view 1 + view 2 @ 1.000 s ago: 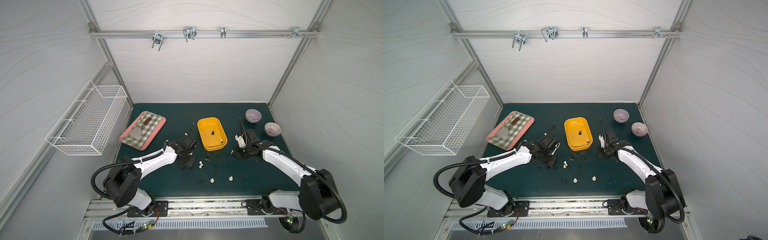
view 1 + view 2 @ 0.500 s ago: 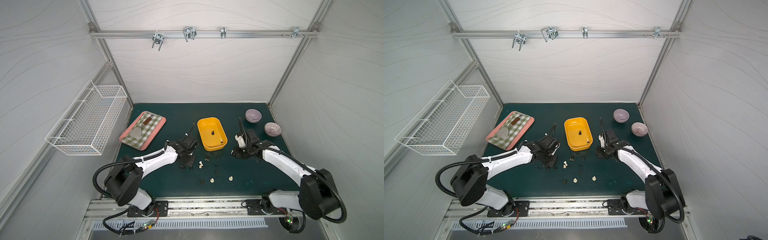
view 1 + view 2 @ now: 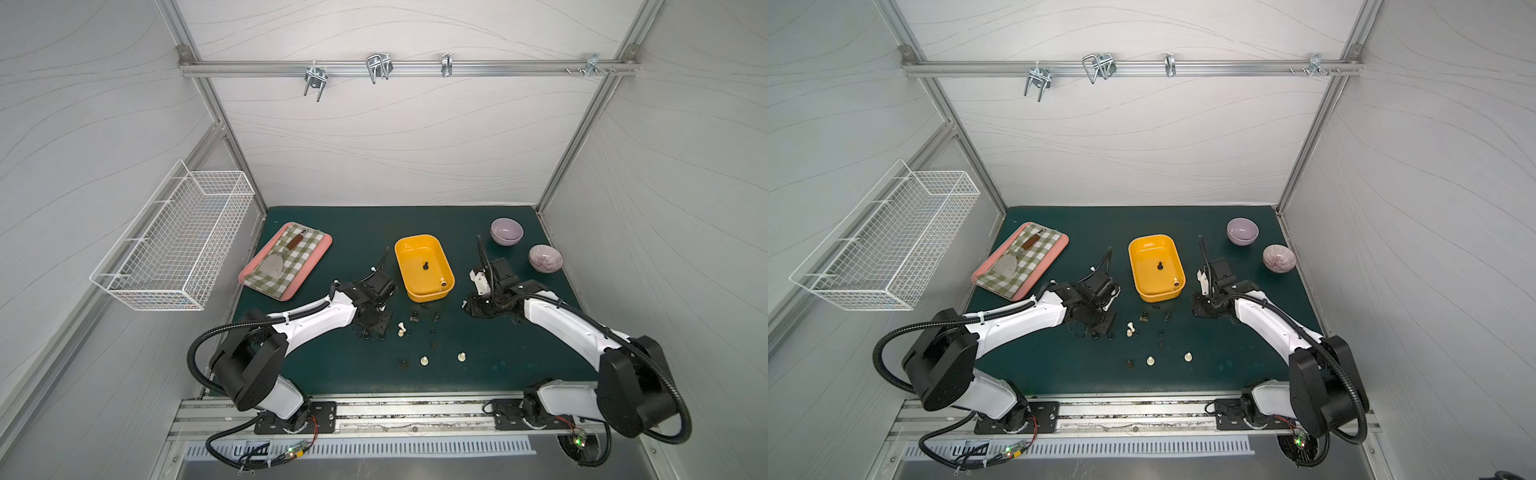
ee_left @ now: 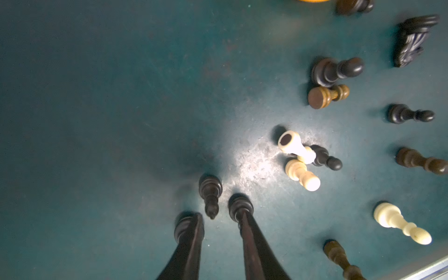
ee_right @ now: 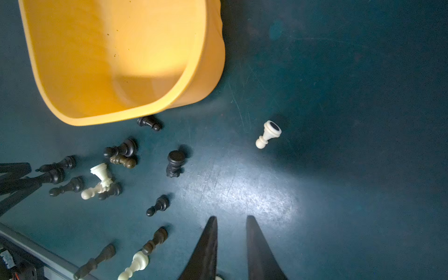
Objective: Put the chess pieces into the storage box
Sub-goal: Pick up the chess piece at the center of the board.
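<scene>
Two chess pieces (image 4: 238, 204) half hidden behind left hand (image 4: 221, 214).

We find the box (image 3: 430, 296) in the middle of the table (image 3: 332, 374), with two chess pieces (image 3: 424, 266) in it, one central, one in its near right corner. More pieces (image 3: 401, 328) lie scattered in front. The tray (image 3: 311, 269) sits to its left, bearing what may be a spatula (image 3: 272, 266); two bowls (image 3: 506, 230) stand to its right, the basket (image 3: 178, 249) on the left wall.
</scene>
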`<action>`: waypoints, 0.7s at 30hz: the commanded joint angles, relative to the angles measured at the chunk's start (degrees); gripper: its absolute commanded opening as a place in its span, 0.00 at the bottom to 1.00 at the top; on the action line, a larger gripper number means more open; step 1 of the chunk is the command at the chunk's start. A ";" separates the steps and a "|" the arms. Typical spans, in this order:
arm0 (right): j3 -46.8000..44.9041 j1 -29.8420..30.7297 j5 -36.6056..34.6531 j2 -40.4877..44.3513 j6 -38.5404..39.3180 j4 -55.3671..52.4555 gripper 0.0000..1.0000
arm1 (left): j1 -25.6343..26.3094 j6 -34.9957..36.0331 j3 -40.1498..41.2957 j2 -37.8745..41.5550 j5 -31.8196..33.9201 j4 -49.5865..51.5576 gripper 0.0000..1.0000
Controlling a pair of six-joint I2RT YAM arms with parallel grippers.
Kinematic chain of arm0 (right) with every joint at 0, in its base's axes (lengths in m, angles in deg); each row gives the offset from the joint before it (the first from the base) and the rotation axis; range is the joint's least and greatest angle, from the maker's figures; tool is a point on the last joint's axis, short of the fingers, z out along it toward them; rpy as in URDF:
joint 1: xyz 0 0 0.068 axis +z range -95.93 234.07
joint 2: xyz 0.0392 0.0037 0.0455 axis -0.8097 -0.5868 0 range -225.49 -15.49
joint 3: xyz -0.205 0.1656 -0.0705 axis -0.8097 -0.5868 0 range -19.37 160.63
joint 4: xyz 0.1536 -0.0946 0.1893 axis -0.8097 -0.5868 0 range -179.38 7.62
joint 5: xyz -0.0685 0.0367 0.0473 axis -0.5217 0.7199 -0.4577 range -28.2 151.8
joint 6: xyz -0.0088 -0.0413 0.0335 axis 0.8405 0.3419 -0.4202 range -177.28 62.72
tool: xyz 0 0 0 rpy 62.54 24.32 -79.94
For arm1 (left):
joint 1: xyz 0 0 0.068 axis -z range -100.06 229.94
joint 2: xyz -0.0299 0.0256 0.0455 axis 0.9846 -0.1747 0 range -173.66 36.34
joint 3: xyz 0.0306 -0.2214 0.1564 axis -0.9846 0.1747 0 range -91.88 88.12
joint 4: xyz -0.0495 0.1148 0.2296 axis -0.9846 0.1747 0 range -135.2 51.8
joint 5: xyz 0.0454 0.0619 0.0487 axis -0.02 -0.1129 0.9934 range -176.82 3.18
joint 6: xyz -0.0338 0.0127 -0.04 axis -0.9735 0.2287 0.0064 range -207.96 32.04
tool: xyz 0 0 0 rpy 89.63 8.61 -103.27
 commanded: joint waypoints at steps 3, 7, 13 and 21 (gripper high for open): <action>-0.73 -0.39 0.66 1.34 -0.76 0.55 0.24 | 0.18 -0.26 -2.18 -0.82 1.02 -1.10 0.29; -0.73 -0.39 0.66 1.27 -0.75 0.42 0.24 | 0.29 -0.35 -1.92 -1.20 0.94 -1.24 0.28; -0.83 -0.35 0.57 1.28 -0.85 0.54 0.24 | 0.29 0.00 -1.92 -1.87 1.11 -1.46 0.27; -1.18 -0.39 0.71 0.99 -0.99 0.85 0.24 | 0.24 0.09 -2.07 -2.94 1.53 -1.72 0.25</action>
